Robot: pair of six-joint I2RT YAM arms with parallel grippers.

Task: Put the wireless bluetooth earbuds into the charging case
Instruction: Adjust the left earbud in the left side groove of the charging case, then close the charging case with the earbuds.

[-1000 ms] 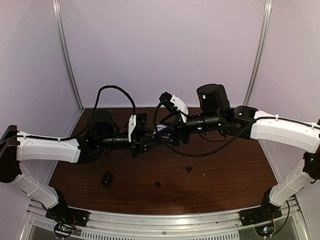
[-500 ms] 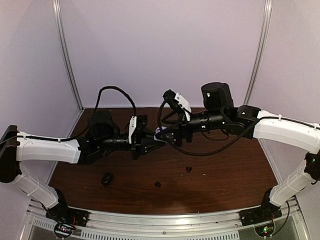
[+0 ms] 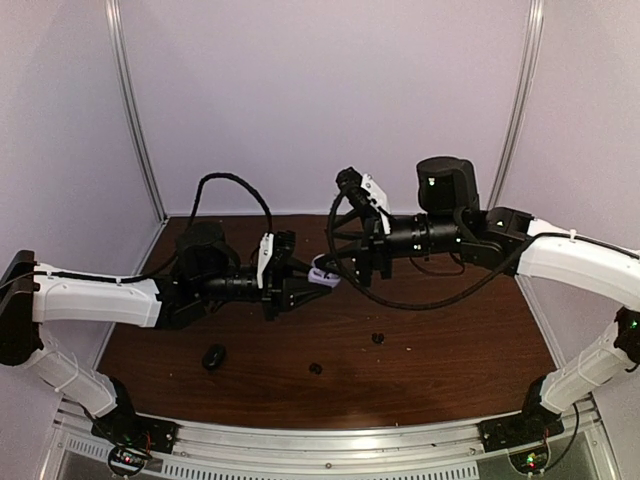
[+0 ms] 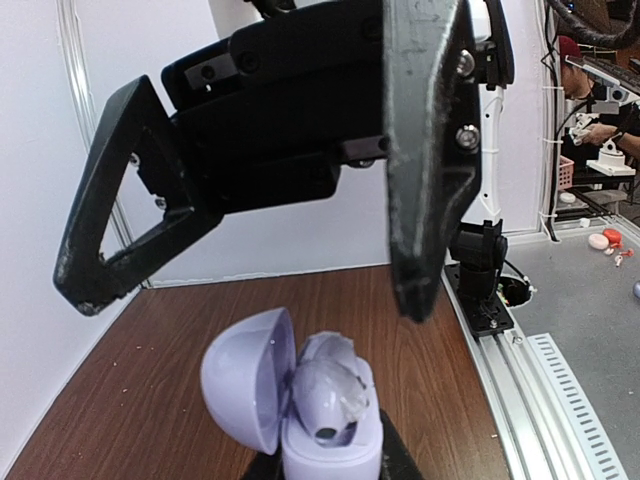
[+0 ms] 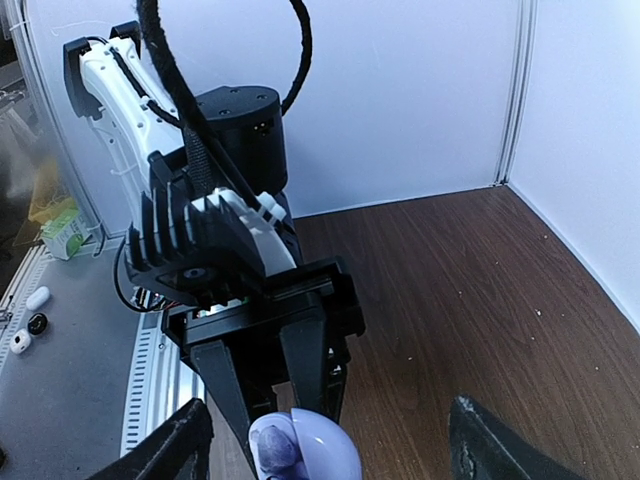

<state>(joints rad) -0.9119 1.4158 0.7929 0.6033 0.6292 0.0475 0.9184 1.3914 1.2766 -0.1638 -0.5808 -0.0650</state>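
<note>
1. The left fingers (image 5: 310,372) are clamped shut on the base of the lavender charging case (image 4: 325,440). They hold it up in the air over the middle of the surface (image 3: 450,365), well clear of the wood.
2. The case lid (image 4: 245,385) is flipped open to one side, so the mouth of the case is exposed and faces up towards the other arm.
3. The right fingers (image 4: 425,200) are spread wide with nothing between them. They point straight at the case, one tip on either side of its line, near it but not touching.
4. A pale rounded shape sits in the well of the case. From here I can't tell whether it's a seated bud or only the moulding.
5. Down on the surface are two small black earbuds. One (image 3: 378,338) lies on the right arm's side, and the other (image 3: 316,368) is closer to the middle and the near edge.
6. A larger dark oval thing (image 3: 214,356) lies over on the left. I can't make out what it is.
7. What matters for the next move is that both buds lie below the right fingers and back towards the arm bases. The right arm is free and nearer, while the left arm is busy holding the case.
8. The buds are too small to read a long axis, so the right fingers would have to line up on the way down.
9. My guess is that the right-side bud gets picked first and then comes back up to that open mouth.
</note>
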